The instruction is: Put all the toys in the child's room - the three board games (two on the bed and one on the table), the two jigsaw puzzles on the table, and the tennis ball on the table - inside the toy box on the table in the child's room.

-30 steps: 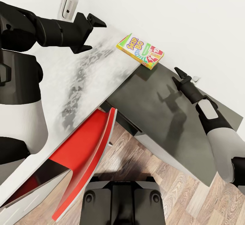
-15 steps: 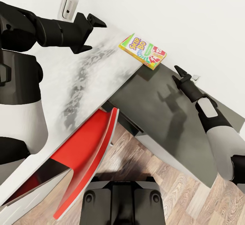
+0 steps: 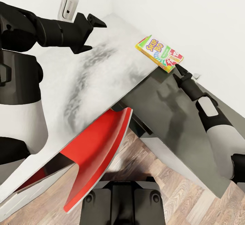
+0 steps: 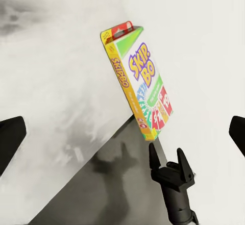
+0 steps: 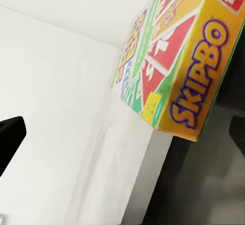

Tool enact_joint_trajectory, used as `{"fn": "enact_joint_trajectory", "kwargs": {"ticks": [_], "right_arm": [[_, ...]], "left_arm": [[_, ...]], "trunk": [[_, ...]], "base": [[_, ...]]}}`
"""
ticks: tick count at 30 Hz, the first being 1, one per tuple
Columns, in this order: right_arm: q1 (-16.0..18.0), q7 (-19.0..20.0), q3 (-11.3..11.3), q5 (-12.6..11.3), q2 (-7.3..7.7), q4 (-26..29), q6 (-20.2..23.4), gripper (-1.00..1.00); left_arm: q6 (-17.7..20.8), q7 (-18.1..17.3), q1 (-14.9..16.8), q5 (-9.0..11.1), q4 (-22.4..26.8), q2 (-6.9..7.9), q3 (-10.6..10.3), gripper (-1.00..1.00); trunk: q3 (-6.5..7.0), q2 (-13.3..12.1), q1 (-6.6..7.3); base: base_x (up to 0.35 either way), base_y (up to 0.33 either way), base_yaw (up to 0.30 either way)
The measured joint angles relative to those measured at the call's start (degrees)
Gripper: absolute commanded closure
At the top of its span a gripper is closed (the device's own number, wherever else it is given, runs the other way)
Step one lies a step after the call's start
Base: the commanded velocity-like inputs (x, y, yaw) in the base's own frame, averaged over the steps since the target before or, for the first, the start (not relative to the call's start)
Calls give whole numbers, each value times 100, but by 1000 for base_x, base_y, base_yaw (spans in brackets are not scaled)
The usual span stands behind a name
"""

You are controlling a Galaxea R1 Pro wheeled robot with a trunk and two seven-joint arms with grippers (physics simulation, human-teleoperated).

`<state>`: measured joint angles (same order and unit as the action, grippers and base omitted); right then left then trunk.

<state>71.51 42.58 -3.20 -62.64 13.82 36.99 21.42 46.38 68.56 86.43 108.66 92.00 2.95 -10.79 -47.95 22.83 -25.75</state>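
We see the Skip-Bo board game (image 3: 159, 53) lying flat on the light-grey counter (image 3: 85, 82), at the far corner next to the white wall, one end overhanging the lower dark-grey top (image 3: 177, 123). Right hand (image 3: 179, 73) sits just beside that overhanging end w/ fingers apart, nothing between them; whether it touches the box we cannot tell. In the left wrist view the same hand (image 4: 167, 159) points up at the box's lower edge. Left hand (image 3: 94, 20) hovers over the counter, well apart from the game, fingers spread & empty. Red chair (image 3: 98, 150) is tucked under the counter's near edge.
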Motion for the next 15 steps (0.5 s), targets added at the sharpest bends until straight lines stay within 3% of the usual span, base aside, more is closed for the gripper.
{"fn": "enact_joint_trajectory", "kwargs": {"ticks": [15], "right_arm": [[8, -1, -2, -4, 45, 3, -11, -100]], "left_arm": [[1, 0, -1, 1, 0, -13, -1, -100]], "trunk": [[0, 0, 0]], "base": [[0, 0, 59]]}}
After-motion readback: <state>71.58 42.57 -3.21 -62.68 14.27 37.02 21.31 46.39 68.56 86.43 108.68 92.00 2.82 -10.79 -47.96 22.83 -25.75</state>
